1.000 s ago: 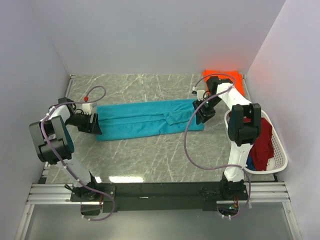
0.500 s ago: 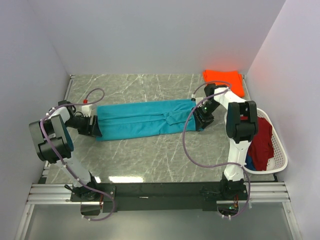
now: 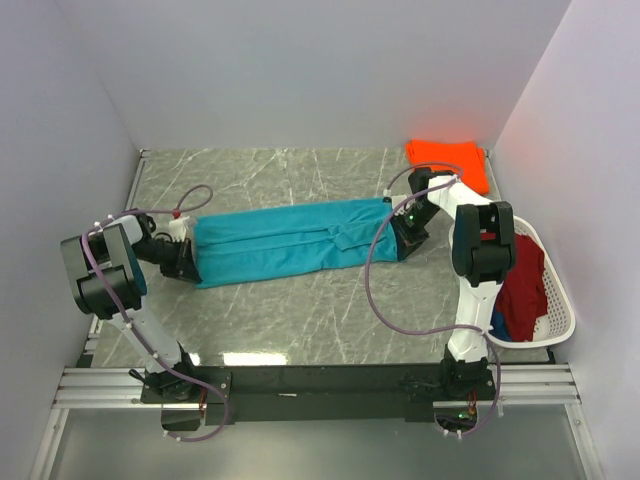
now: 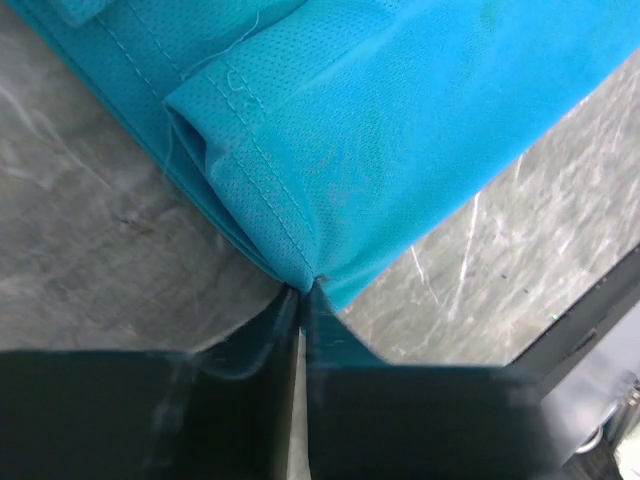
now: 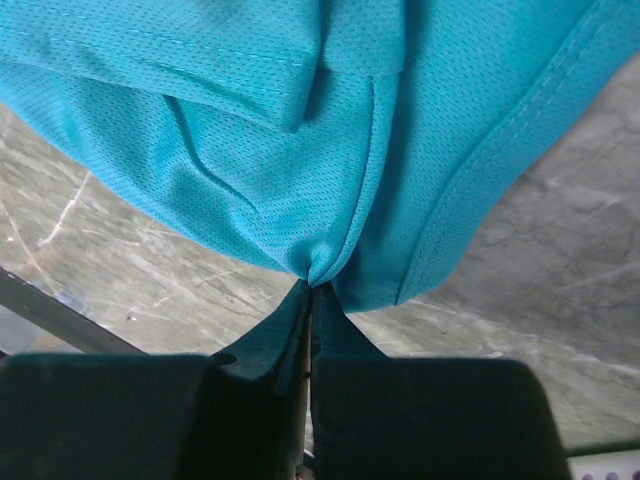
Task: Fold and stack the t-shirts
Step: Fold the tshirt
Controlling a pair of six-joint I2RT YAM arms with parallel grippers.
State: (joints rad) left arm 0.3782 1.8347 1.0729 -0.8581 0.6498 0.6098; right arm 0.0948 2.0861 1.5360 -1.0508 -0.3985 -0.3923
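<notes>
Top external: high, above and behind the arm bases, tilted down and forward; far enough to hold the whole table.
Left wrist: very close, looking along the left gripper onto one end of the teal t-shirt; the blurred dark bar at lower right is perhaps the frame rail.
Right wrist: equally close, looking along the right gripper onto the opposite end.
Shared: each wrist view shares its shirt end with the top view.
</notes>
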